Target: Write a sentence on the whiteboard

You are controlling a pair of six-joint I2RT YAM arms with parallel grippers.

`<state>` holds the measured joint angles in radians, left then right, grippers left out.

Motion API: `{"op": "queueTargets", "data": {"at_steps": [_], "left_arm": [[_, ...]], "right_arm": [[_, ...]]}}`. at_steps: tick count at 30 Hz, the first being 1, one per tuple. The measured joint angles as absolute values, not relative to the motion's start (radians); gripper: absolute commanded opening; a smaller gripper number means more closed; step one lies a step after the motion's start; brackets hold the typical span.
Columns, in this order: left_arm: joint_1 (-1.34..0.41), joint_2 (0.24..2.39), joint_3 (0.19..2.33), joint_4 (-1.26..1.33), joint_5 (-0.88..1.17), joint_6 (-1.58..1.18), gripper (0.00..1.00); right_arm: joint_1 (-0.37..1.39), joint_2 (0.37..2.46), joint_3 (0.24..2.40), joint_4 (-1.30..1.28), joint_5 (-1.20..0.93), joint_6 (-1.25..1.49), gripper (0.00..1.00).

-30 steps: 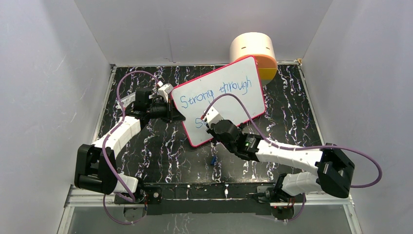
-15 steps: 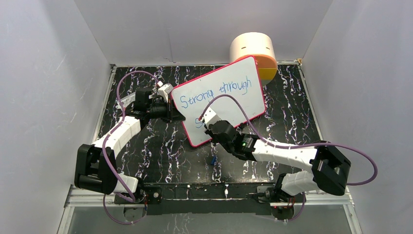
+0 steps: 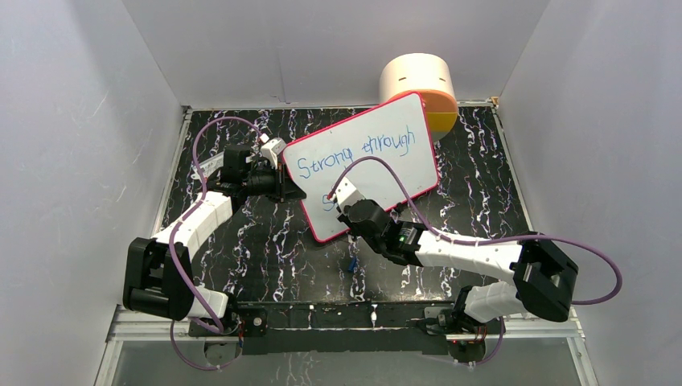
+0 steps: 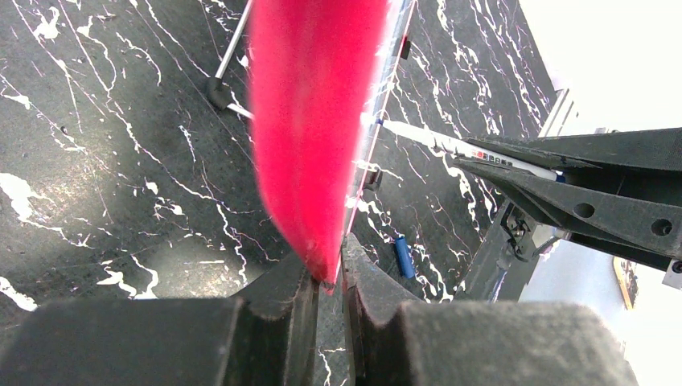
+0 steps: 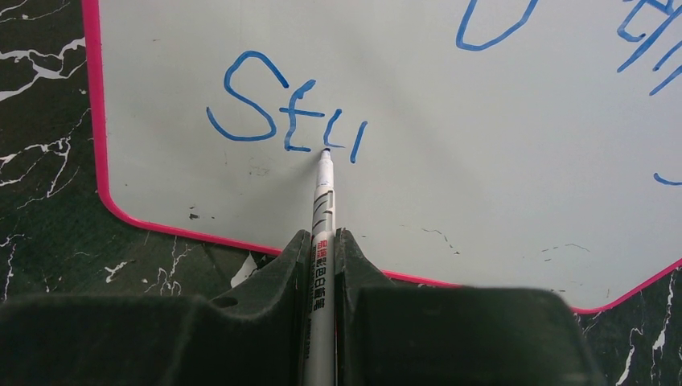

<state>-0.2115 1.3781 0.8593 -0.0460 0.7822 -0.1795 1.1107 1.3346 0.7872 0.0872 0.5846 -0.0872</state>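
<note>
Whiteboard (image 3: 414, 169) edge in left gripper (image 4: 326, 273)

Left arm (image 3: 197, 221) and right arm (image 3: 474, 256): smooth white shell links between chunky black joint housings, each mounted on black base brackets (image 3: 241, 322). One thin purple cable (image 3: 211, 129) runs in a free loop along each arm from base end to wrist end, and a small green light (image 3: 400, 237) glows on the black section of the right forearm. Left gripper (image 4: 326, 269) and right gripper (image 5: 322, 237) have matte black, wedge-shaped fingers (image 4: 273, 310) with a grainy surface; the left wrist view shows round holes (image 4: 595, 211) in the sides of the right fingers.
</note>
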Motion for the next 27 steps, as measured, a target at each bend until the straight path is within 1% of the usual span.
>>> {"op": "queueTargets", "data": {"at_steps": [27], "left_arm": [[-0.212,1.378,0.859,-0.046,0.783,-0.179,0.0]], "right_arm": [[1.11,1.335,0.788,0.108,0.633,-0.117,0.0]]}}
